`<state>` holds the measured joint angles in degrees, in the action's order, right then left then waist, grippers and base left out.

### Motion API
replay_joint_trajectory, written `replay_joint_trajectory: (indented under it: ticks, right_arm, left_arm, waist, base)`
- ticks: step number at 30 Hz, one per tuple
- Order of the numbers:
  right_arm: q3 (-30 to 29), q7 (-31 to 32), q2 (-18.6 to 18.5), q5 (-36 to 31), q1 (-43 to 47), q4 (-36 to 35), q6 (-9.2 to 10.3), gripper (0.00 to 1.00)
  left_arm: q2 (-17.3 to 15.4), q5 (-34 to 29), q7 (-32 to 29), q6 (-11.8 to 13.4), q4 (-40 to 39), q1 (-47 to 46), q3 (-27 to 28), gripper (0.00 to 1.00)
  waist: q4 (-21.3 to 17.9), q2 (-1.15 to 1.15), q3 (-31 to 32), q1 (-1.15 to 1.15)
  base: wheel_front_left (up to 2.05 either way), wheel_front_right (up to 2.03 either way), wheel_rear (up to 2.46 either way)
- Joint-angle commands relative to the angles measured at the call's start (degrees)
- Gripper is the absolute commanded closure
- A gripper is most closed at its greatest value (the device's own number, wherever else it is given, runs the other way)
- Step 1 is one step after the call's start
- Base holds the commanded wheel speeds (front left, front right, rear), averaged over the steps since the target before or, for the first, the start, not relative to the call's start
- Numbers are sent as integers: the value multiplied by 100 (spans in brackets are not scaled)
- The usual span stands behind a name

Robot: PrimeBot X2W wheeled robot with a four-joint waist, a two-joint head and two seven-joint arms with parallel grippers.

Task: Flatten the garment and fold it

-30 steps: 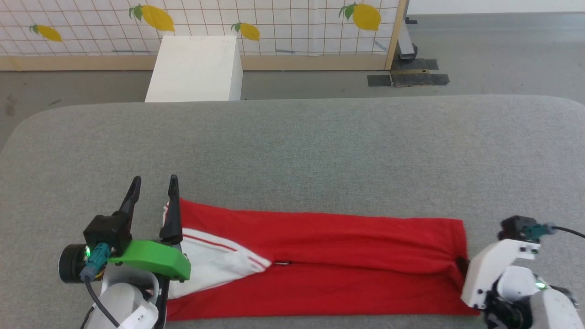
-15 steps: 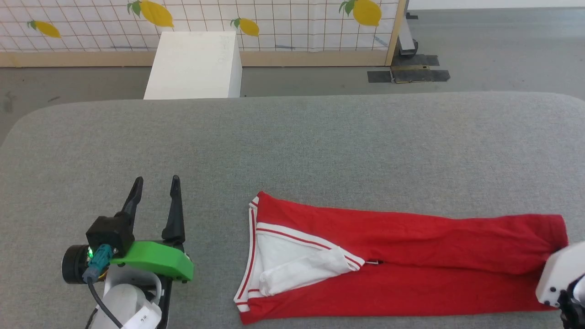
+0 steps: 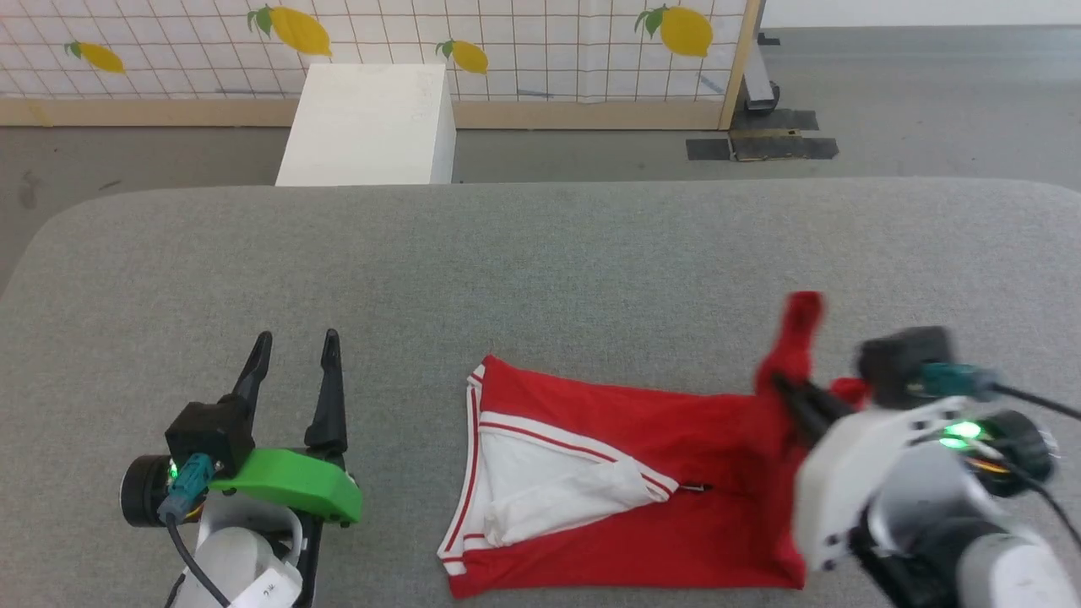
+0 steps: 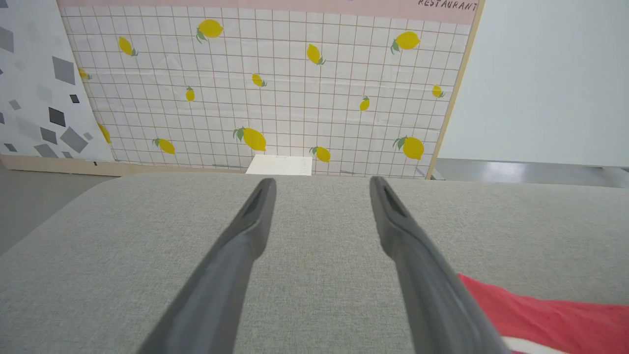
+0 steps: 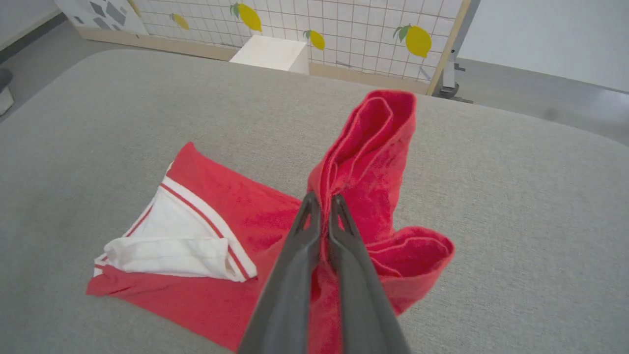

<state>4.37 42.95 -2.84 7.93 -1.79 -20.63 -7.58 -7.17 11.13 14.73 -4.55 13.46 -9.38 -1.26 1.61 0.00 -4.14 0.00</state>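
The folded red garment (image 3: 676,473) now lies only partly flat on the grey padded table (image 3: 540,253), with its white, red-trimmed sleeve (image 3: 557,494) lying on top at the left end. My right gripper (image 3: 798,397) is shut on the garment's right end, which is raised off the table and curls upward. The right wrist view shows that gripper (image 5: 322,199) pinching the red fabric (image 5: 368,142), with the sleeve (image 5: 172,236) flat at the lower left. My left gripper (image 3: 296,355) stands open over bare table, left of the garment. The same gripper (image 4: 322,184) holds nothing, and the garment's edge (image 4: 540,314) lies to its right.
A white box (image 3: 367,127) stands on the floor just beyond the table's far edge. Behind it runs a lemon-patterned tiled wall panel (image 3: 549,42). Black tape patches (image 3: 760,145) mark the floor at the back right. Bare grey table stretches behind and left of the garment.
The right gripper dragged the garment to the right, away from the left gripper. It then lifted the right end and carried it back toward the left. The left gripper stayed put and open.
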Motion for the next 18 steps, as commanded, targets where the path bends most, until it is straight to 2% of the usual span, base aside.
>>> replay_joint_trajectory:
  ticks: [1, 7, 9, 18]
  right_arm:
    - [220, 24, -4, -55, -153, -5, 9, 100]
    - [1381, -116, -4, 3, -814, 652, 9, 100]
    - [1867, -270, -4, 128, -1159, 1203, 9, 100]
    - [2771, -665, -4, 433, -2028, 2822, 9, 100]
  left_arm:
    - [33, -86, 27, -44, 12, 2, -3, 0]
    - [102, -113, 27, -113, 51, -166, -96, 0]
    - [146, -115, 27, -141, 64, -252, -136, 0]
    - [234, -132, 27, -191, 109, -418, -136, 0]
  waist:
    - [34, 0, -46, 0]
    - [232, 0, -226, 0]
    - [369, 0, -339, 0]
    - [641, 0, -662, 0]
  base:
    - [0, 0, 0]
    - [0, 0, 0]
    - [0, 0, 0]
    - [0, 0, 0]
